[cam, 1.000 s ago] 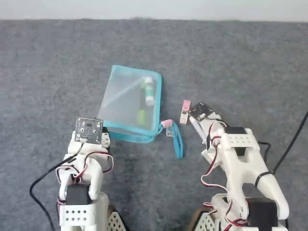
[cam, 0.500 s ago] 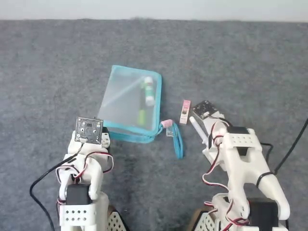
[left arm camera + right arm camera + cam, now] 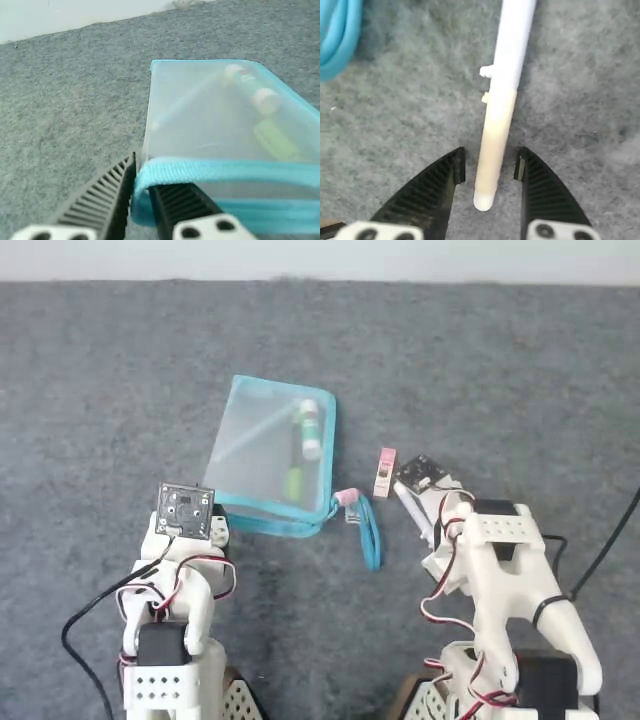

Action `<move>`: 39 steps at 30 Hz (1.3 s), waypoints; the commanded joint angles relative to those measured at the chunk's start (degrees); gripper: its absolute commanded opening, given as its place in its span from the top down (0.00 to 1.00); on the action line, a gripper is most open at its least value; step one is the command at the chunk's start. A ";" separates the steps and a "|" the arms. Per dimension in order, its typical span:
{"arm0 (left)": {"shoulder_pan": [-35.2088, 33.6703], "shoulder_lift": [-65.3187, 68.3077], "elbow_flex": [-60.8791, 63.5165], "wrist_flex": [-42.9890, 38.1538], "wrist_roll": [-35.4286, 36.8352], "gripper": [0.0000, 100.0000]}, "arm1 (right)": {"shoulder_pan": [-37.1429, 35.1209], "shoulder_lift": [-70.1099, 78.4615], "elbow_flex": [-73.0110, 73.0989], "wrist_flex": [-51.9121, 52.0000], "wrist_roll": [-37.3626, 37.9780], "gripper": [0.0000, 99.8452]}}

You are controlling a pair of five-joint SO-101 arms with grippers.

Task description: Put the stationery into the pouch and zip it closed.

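Teal-edged pouch: corner clamped in your left end effector, likely to anchor it. Your right end effector gapes astride the white pen.

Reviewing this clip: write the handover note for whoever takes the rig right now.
Left gripper: shut on a corner of the pouch's teal edge.
Right gripper: open, jaws either side of the white pen lying on the carpet, not yet gripped.
Small pink item: beside the pen, outside the pouch.
Done: glue stick is inside the pouch.
Left: load the pen and the pink item, then zip closed.
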 commanded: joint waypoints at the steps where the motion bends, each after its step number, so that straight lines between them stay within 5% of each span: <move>1: -0.09 -0.53 -0.75 -2.11 1.05 0.99 | 1.71 0.66 1.58 1.98 0.79 0.77; 7: -0.09 -0.53 -0.75 -2.11 1.05 0.99 | 1.36 0.92 0.97 1.01 -0.26 0.88; 12: -0.09 -0.53 -0.75 -2.11 1.05 0.99 | 0.22 1.27 -2.73 -2.15 -10.37 1.00; 19: -0.44 -0.53 -0.75 -2.11 1.05 0.99 | -3.91 1.36 -15.82 3.38 -22.15 0.99; 29: -0.53 -0.53 -0.66 -2.02 1.05 0.99 | -4.00 1.45 -18.81 3.38 -26.90 0.99; 35: -0.44 -0.53 -0.40 -2.02 1.05 0.99 | -4.00 1.36 -17.85 3.47 -27.60 0.83; 39: -0.26 -0.53 -0.40 -2.02 1.05 0.99 | -4.53 1.36 -16.88 3.38 -27.60 0.81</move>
